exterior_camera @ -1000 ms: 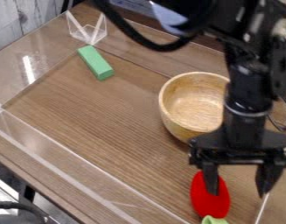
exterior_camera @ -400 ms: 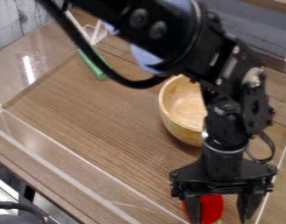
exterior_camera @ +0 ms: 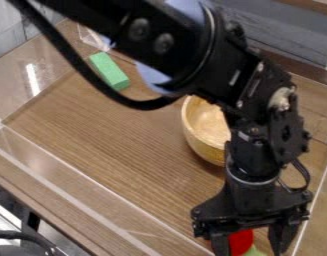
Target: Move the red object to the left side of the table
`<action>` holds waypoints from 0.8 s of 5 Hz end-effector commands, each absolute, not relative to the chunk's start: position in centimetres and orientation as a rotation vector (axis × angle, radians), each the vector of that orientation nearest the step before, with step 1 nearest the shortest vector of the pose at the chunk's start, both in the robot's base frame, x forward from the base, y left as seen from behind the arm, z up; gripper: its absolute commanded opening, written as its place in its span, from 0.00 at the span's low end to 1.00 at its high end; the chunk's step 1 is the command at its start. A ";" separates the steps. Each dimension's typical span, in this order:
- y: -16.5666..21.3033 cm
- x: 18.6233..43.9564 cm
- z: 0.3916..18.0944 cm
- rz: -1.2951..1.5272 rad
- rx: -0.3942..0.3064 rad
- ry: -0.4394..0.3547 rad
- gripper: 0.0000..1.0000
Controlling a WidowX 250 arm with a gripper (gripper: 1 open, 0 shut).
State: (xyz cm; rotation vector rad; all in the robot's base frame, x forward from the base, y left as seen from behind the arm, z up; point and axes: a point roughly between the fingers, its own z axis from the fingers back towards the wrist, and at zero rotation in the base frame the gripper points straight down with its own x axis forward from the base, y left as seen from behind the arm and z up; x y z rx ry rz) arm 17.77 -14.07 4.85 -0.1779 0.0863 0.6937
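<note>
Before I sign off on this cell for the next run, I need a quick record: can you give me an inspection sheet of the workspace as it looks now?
Surface: brown wood-grain table, clear walls along its edges.
Job's things: red strawberry at the near right edge, mostly hidden between the fingers; not on the left side.
Clutter: wooden bowl right of centre, partly hidden by the arm; green block at the far left.
Grippers: gripper pointing down, jaws open on either side of the strawberry; contact cannot be told.
Cables: a black cable loops from the arm over the far side.
Surroundings: pale plank wall at top left; little else shows.
</note>
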 end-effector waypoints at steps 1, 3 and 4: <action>-13.8 19.0 5.7 0.615 -0.205 0.056 1.00; -13.2 20.7 5.7 0.555 -0.204 0.057 1.00; -13.1 21.2 6.0 0.566 -0.205 0.057 1.00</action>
